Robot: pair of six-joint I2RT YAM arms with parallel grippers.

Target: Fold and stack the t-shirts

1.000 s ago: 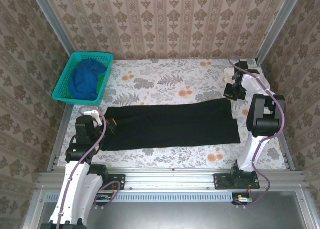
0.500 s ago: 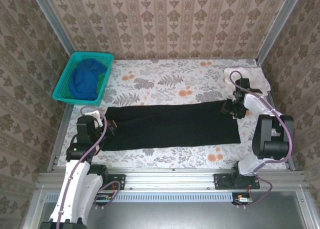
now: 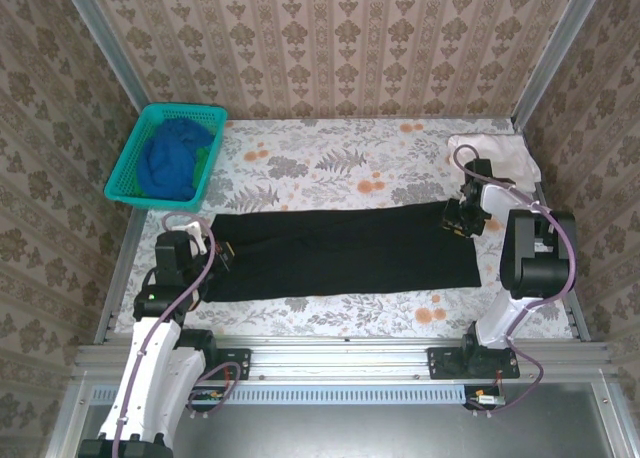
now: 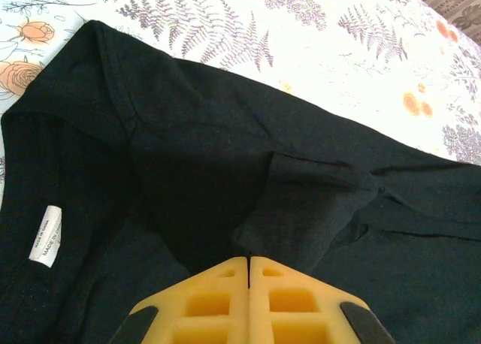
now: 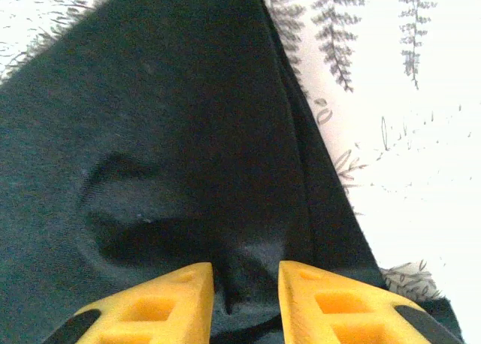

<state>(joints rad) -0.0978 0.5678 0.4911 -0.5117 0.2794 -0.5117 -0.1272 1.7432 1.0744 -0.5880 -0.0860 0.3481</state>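
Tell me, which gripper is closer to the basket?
Left. The left gripper is over the black shirt near the basket; the right gripper is at the shirt's far end, well away.

The long t-shirt (image 3: 340, 253) lies across the near half of the table (image 3: 330, 163), stretched from left to right. My left gripper (image 4: 249, 260) sits at its left end, closed and empty above the cloth. My right gripper (image 5: 246, 273) is on its far right corner, jaws apart with a ridge of cloth between them. Behind the left end, at the far left corner, stands the basket (image 3: 126, 154) with a crumpled t-shirt (image 3: 168, 163) in it. A third t-shirt (image 3: 500, 153) lies in the far right corner, behind my right gripper.
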